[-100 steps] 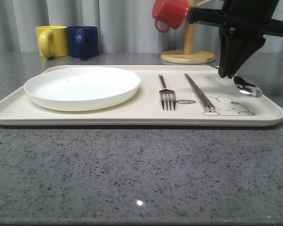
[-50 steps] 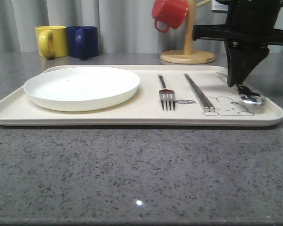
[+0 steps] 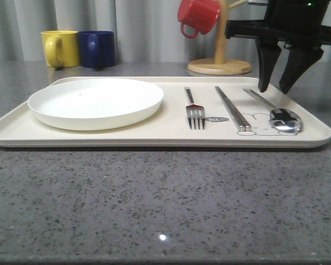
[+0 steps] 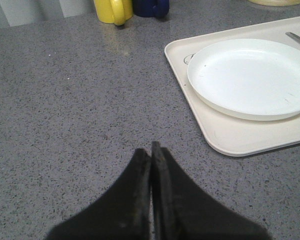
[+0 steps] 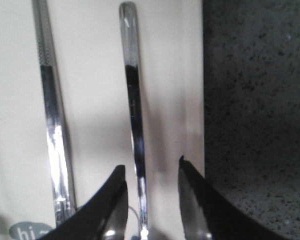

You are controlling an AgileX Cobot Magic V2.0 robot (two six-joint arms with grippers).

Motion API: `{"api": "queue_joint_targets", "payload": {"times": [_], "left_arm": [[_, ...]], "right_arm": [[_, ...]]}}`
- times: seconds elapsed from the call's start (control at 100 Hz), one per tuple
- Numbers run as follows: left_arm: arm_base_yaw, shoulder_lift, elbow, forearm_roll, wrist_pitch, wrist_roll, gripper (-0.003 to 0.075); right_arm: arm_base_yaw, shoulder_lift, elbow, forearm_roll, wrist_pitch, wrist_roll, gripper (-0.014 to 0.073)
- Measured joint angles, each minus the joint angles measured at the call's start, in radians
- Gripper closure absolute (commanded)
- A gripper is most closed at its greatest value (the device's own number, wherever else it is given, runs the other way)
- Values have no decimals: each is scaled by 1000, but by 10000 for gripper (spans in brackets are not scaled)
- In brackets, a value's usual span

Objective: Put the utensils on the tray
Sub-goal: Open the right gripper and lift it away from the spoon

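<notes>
Jaws of the right pincer (image 3: 279, 87) stand apart, empty, poised just above the handle end of the spoon (image 3: 276, 110); in the right wrist view the spoon's slim handle (image 5: 134, 115) runs between the two fingers, touched by neither. The spoon lies flat on the tray (image 3: 154, 135), bowl toward the near rim, over the rabbit drawing. Just beside it, toward the middle, lie the chopsticks (image 3: 231, 107) side by side, and next to them the fork (image 3: 194, 109), tines toward the near rim. All three utensils rest on the tray, roughly parallel and apart from each other, so the placing looks done; what is left, by my judgement, is only to lift the arm clear.

The spoon sits close to the tray's right rim, with grey bench (image 3: 154, 204) beyond. Straight up is the open way out; behind the pincer stands the mug tree (image 3: 220, 58) with the red mug (image 3: 198, 16), which limits room at the back. The white plate (image 3: 96, 102) takes the tray's left half.

The left pincer (image 4: 151, 155) is closed on nothing, above bare bench near the tray's left corner, well apart from the yellow mug (image 3: 60, 48) and blue mug (image 3: 97, 48).
</notes>
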Motion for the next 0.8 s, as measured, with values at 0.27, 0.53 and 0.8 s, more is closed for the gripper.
{"api": "queue_joint_targets", "payload": {"times": [0.27,0.53,0.8], "left_arm": [[0,0,0,0,0,0,739],[0,0,0,0,0,0,739],[0,0,0,0,0,0,739]], "right_arm": [[-13,-147,30,0,-10,-305,663],[-130,-364,261,0,-169,-351,662],[-241,-662,530,0,-377,-353,662]]}}
